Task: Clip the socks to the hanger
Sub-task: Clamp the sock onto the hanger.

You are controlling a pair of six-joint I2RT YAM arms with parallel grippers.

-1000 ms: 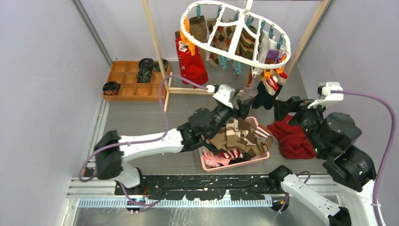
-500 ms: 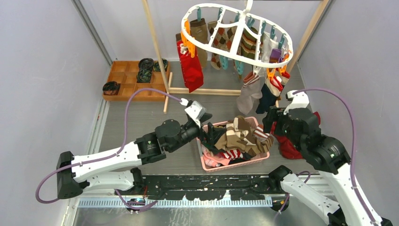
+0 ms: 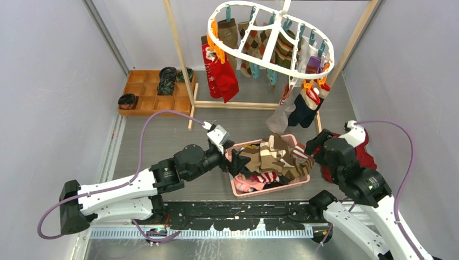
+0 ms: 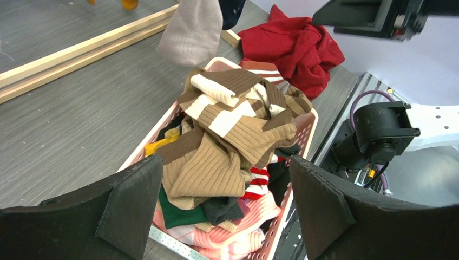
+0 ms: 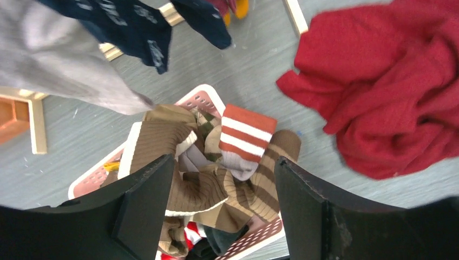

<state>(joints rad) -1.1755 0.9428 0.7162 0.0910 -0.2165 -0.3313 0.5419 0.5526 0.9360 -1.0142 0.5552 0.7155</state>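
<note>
A pile of socks (image 3: 273,157), brown striped, red-and-white and others, fills a pink basket (image 3: 238,189). It also shows in the left wrist view (image 4: 227,130) and the right wrist view (image 5: 216,179). The white oval hanger (image 3: 270,38) hangs at the back with several socks clipped on, among them a grey one (image 3: 280,116) and a navy one (image 3: 303,111). My left gripper (image 3: 236,160) is open and empty at the basket's left rim. My right gripper (image 3: 316,149) is open and empty at the basket's right side.
A plain red cloth (image 3: 352,160) lies right of the basket, under the right arm. A wooden tray (image 3: 154,103) with black coiled rolls sits at the back left. A wooden-post rack (image 3: 181,59) holds the hanger. Grey walls stand on both sides.
The left arm has pulled back from the hanging socks down to the basket's left rim. The right arm has dropped lower and closer to the basket. The hanger swayed slightly.
</note>
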